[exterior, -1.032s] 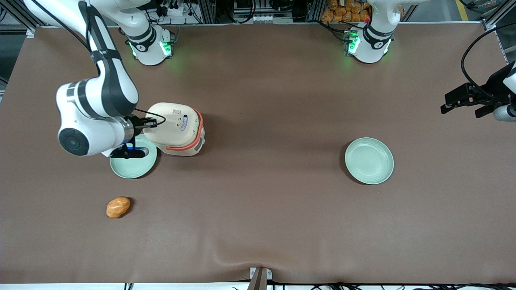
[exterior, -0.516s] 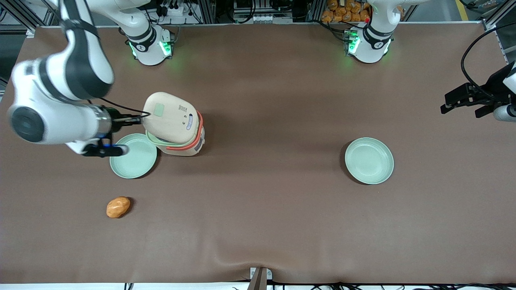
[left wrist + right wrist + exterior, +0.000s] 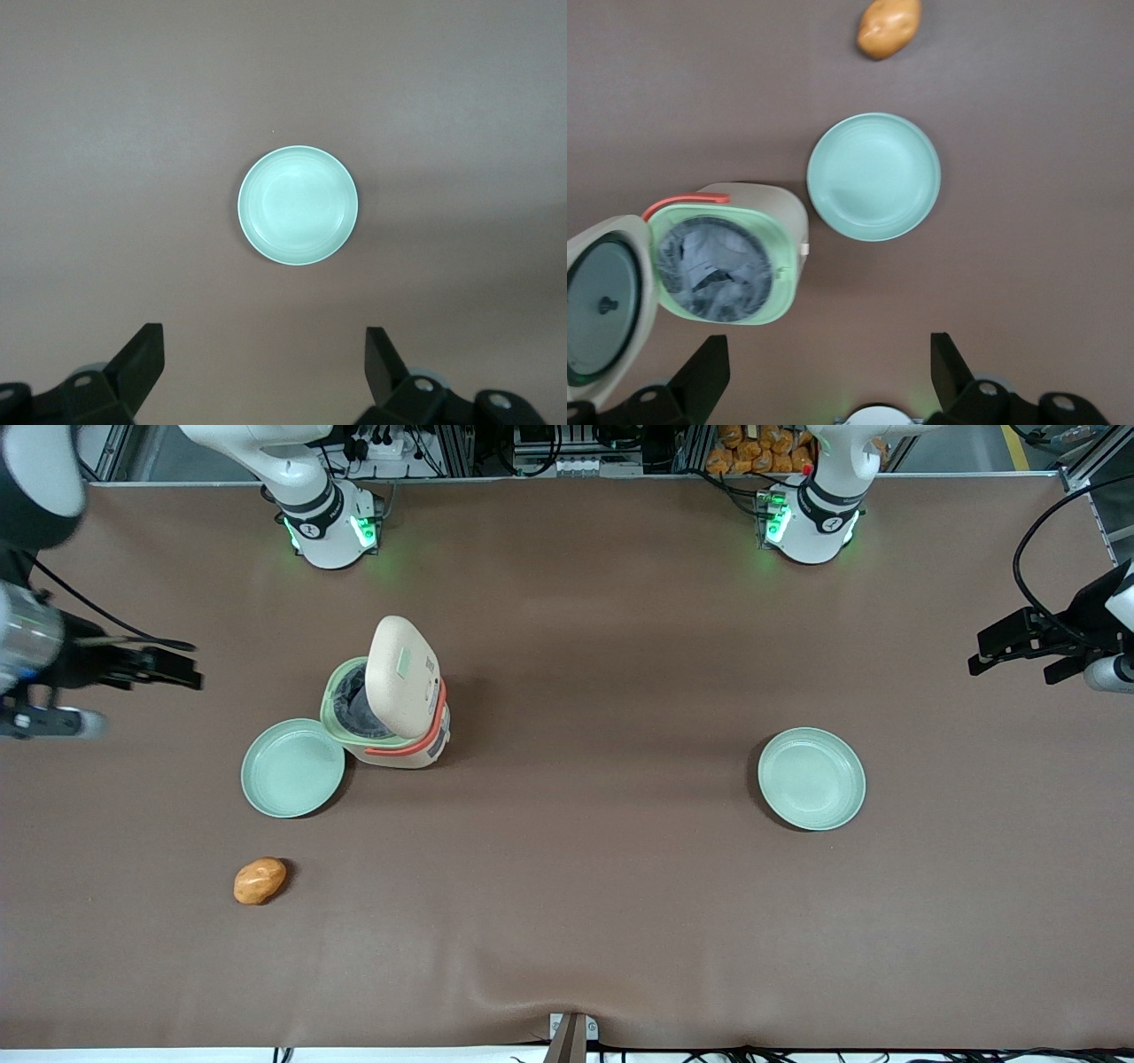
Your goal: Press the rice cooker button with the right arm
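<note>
The rice cooker (image 3: 390, 704) stands on the desk (image 3: 567, 921), its lid (image 3: 403, 676) raised, a green plate (image 3: 292, 769) touching it at its 8 o'clock. The gripper (image 3: 164, 671) hangs well off at 9 o'clock, fingers (image 3: 700, 376) spread wide, holding nothing.

My front camera looks steeply down over the whole counter (image 3: 620, 886). My right wrist camera looks straight down, sharing the rice cooker (image 3: 394, 700) (image 3: 726, 266).

Gripper (image 3: 177, 673) is held with fingers spread, well apart from rice cooker (image 3: 390, 722) at the working arm's end. Bare table (image 3: 585, 868) lies between. Raised lid (image 3: 403, 677) and adjacent plate (image 3: 292, 769) leave close approach open.
</note>
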Robot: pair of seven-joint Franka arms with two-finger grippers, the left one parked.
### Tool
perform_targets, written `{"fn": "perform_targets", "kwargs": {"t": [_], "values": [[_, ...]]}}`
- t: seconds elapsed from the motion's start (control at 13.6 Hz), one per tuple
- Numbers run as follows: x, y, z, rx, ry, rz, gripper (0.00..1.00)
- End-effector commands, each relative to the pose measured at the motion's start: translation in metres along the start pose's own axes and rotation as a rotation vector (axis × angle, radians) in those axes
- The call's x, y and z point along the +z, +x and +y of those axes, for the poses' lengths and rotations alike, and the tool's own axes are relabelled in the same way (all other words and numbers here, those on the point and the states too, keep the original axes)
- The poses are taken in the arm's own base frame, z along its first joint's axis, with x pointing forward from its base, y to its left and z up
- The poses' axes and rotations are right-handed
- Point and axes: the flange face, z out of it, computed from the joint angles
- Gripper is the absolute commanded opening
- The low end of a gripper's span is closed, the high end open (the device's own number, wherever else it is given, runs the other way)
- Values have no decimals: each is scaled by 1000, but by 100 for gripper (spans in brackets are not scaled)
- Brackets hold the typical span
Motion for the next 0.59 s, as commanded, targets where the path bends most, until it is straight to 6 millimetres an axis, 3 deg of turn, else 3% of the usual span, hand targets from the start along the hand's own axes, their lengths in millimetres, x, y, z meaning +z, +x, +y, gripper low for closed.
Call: {"fn": "perform_targets", "kwargs": {"t": [0.0,0.22,0.37,0.52], "values": [[-19,-13,50,-28,1,29,100],[-31,-23,86,-1,11,47,100],[-43,-32,79,4,10,43,100],[-50,-41,54,58,15,35,100]]}}
